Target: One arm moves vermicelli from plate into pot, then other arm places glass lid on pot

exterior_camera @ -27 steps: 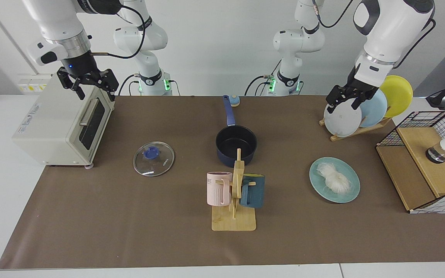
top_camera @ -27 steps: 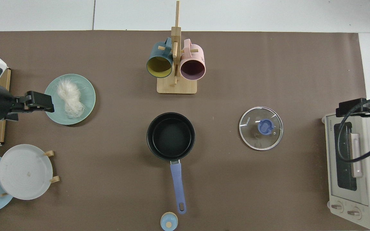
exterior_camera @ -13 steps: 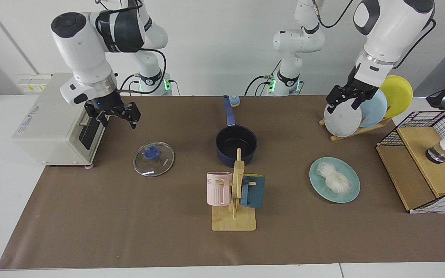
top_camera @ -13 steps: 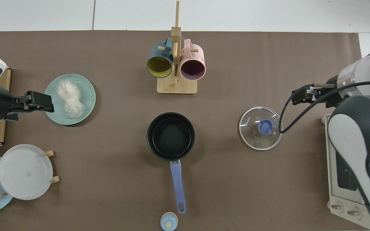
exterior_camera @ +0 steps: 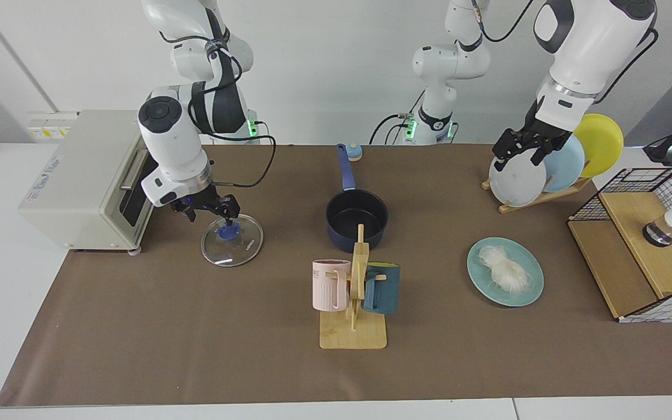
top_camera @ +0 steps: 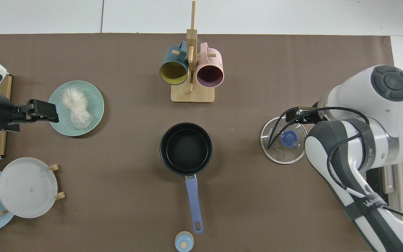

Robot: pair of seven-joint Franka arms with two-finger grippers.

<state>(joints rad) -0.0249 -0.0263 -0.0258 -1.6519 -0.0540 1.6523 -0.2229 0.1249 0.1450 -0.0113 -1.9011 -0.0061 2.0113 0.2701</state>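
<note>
From my station I see the right end effector [exterior_camera: 212,214] above the glass lid [exterior_camera: 232,240], which lies flat on the brown mat of the table [exterior_camera: 196,326] just beside the toaster oven [exterior_camera: 88,181]. Its fingers are spread apart, still well above the lid's blue knob [exterior_camera: 228,232], and they grip nothing. In the top view the right arm's white and grey body covers part of the lid [top_camera: 282,147], and the end effector's dark tip [top_camera: 296,116] sits at the lid's rim near the knob [top_camera: 288,138].

The left end effector [exterior_camera: 520,150] hangs high in front of the plate rack [exterior_camera: 537,195], before the white plate [exterior_camera: 517,178] and the pale blue plate [exterior_camera: 563,163]; that arm waits. I read its fingers as parted and empty. In the top view it [top_camera: 42,112] overlaps the teal plate's edge.

The vermicelli [exterior_camera: 505,271] lies as a loose white bundle on the teal plate [exterior_camera: 531,286], well apart from the pot [exterior_camera: 357,220]. The pot stands near the middle of the mat, its black inside bare [top_camera: 186,148], handle [top_camera: 192,203] pointing toward the robots. A mug tree [exterior_camera: 354,291] with a pink mug [exterior_camera: 330,284] and a dark teal mug [exterior_camera: 381,289] stands just in front of the pot.
</note>
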